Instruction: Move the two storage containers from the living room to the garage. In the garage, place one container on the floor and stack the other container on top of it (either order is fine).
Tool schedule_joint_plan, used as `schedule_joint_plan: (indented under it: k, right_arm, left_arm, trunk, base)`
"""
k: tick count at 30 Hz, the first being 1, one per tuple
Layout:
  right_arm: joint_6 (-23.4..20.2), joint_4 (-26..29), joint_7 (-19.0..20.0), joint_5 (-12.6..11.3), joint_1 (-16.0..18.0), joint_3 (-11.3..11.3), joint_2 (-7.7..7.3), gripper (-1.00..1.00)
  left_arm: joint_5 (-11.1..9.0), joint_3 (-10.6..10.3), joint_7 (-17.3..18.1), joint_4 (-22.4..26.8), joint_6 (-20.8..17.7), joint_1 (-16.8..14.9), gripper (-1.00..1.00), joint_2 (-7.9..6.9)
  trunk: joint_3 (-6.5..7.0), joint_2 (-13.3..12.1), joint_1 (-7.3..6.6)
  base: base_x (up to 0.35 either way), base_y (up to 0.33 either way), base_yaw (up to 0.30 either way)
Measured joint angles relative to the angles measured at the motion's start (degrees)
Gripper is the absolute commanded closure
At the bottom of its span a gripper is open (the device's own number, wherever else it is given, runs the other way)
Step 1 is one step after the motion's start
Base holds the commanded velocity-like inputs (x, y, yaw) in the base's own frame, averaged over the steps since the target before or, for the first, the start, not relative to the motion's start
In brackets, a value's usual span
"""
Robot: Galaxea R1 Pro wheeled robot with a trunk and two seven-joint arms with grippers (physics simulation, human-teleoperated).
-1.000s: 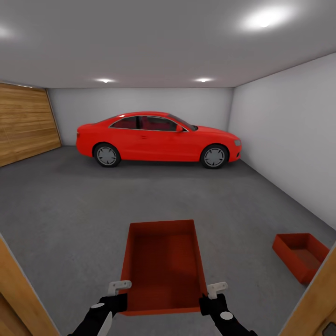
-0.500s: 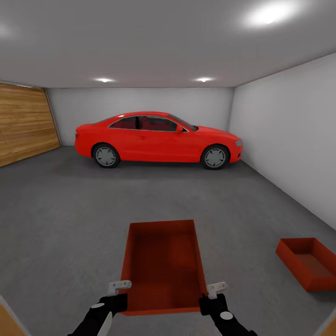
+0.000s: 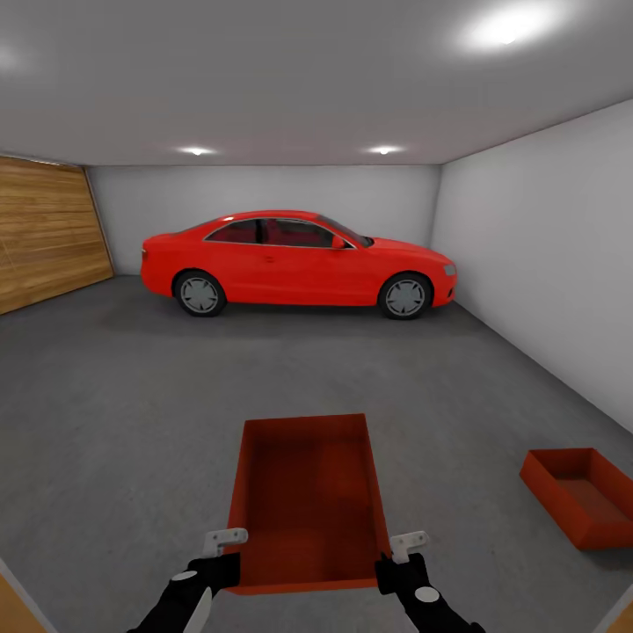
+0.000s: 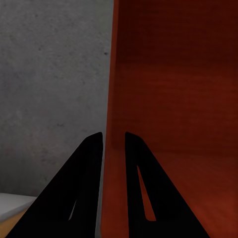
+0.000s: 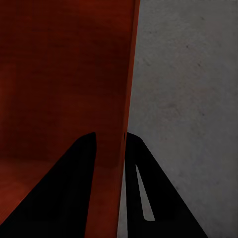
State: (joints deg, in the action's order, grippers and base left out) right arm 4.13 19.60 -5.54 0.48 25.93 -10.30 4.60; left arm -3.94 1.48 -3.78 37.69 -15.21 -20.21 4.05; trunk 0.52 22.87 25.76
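Note:
I hold one orange-red storage container [image 3: 308,497] out in front of me above the dark grey concrete floor [image 3: 132,413] of the garage. My left gripper [image 3: 230,552] is shut on its left wall [image 4: 113,99], one finger on each side of the thin wall. My right gripper [image 3: 397,552] is shut on its right wall [image 5: 128,89] in the same way. The other storage container [image 3: 580,494] rests on the floor at the lower right, near the pale wall.
A red car [image 3: 294,262] is parked across the far end of the garage. A wooden plank door [image 3: 48,230] covers the left wall. A pale grey wall [image 3: 545,264] runs along the right. Wooden door frame corners [image 3: 13,607] show at the bottom edges.
The whole view has advanced into the garage: the wooden door frame has slid out to the bottom corners. The held container and both grippers keep their place in the picture.

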Motion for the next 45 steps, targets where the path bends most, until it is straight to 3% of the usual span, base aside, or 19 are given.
schedule_joint_plan:
  k: [9,21,45]
  right_arm:
    - [0.02,0.00,0.01,0.03,0.00,0.02,0.00,1.00]
    - [0.00,-0.01,-0.05,0.02,0.00,-0.01,0.04,1.00]
    - [0.09,0.00,-0.18,0.03,0.00,-0.05,0.11,1.00]
  left_arm:
    - [0.00,0.00,0.01,0.00,0.03,0.01,1.00,0.00]
    - [0.02,0.11,0.05,-0.01,0.00,0.00,1.00,0.00]
    - [0.08,0.15,0.26,-0.01,0.10,0.01,1.00,-0.09]
  trunk:
    - [0.00,0.00,0.00]
    - [0.00,0.00,-0.02]
    - [0.00,0.00,0.00]
  base:
    - [0.017,0.000,0.000]
    - [0.279,0.000,0.000]
    - [0.005,0.019,0.000]
